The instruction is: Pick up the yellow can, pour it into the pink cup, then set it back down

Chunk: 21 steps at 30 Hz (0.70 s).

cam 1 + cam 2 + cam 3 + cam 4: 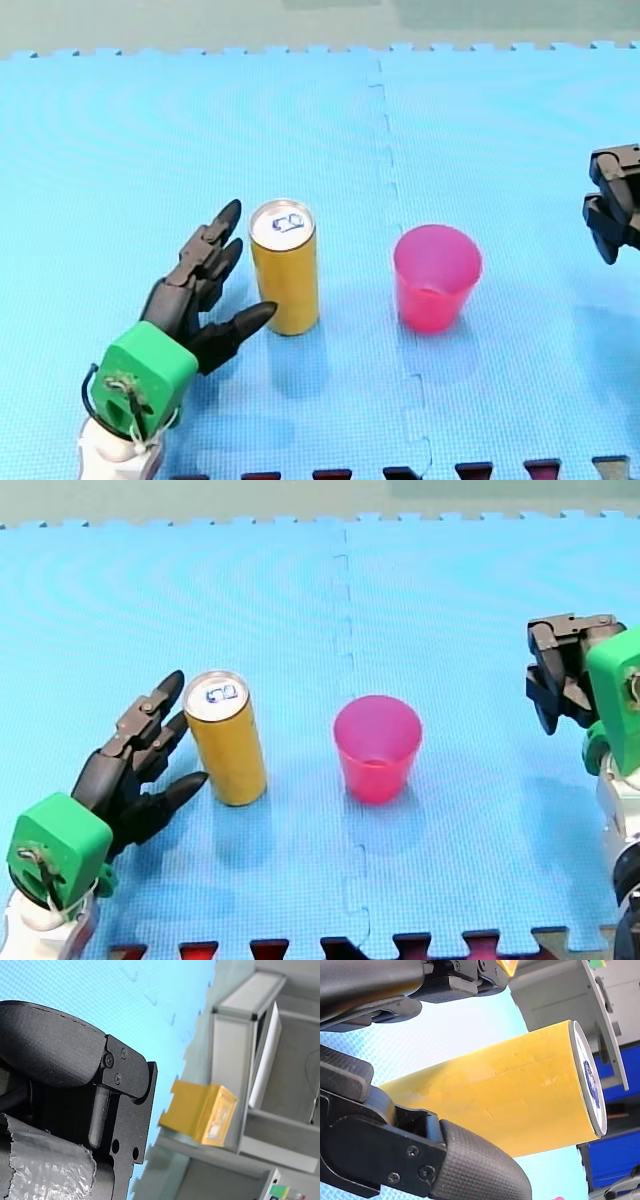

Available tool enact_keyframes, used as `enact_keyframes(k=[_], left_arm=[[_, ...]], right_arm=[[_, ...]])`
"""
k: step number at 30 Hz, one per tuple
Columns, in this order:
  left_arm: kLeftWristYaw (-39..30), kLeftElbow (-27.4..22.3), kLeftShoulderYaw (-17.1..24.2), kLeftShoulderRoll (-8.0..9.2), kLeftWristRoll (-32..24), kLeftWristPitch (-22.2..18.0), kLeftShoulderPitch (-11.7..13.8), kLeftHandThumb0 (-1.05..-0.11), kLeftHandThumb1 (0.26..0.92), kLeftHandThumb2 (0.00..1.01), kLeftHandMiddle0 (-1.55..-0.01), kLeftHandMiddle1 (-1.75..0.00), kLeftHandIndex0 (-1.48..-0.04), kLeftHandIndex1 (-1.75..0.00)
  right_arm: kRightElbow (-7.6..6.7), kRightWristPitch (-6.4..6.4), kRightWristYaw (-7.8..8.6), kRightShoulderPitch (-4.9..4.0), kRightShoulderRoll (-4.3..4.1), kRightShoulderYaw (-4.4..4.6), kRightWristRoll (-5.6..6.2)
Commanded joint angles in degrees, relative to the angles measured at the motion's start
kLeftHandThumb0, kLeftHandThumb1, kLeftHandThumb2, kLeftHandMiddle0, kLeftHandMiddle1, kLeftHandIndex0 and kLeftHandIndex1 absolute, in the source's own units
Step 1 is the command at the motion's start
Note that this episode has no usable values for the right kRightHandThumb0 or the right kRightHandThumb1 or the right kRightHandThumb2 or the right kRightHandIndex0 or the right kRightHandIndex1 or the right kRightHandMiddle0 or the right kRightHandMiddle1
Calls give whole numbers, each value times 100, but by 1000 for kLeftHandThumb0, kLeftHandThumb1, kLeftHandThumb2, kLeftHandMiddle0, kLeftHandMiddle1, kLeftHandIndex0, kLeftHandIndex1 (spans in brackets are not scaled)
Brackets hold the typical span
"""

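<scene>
Blue foam mat (pixel 480 120) in interlocking tiles covers the floor here, with a seam running up the middle. On it stand one yellow can (pixel 285 275) and one pink cup (pixel 436 278), both upright and near each other but not touching, the cup on the can's right. There are two robot hands. The left hand (pixel 205 290) sits just beside the can on its left, opened wide around it. Its two long fingers (pixel 215 240) end beside the can's upper part and the thumb (pixel 245 325) points in at the can's lower wall. The thumb tip looks to be right at the can, though I can't tell whether it truly touches, and nothing is gripped. The right hand (pixel 560 675) hangs at the right edge of the mat, well apart from the cup, curled in on itself and holding nothing. The second wrist view gives what the head views don't: the can's yellow side up close, running between dark fingers (pixel 470 1160) on either side, with pale mat showing in the gap, and its silver lid (pixel 590 1075) with a blue mark. The first wrist view looks past a dark hand casing (pixel 60 1050) to the mat's edge, where grey shelving (pixel 235 1060) and one yellow box (pixel 202 1115) stand beyond.
</scene>
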Motion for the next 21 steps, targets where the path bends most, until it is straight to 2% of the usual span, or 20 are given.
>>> enact_keyframes(k=[1, 21], left_arm=[[-18, -2, 9, 26, -6, 9, -25, -1048, 920, 21, -246, 0, -201, -5], [2, -16, 1, -9, 5, 8, -22, -1048, 920, 20, -248, -1, -214, -7]], right_arm=[[7, 13, -10, -19, -14, -18, 16], [9, 18, -40, -15, -16, -42, 17]])
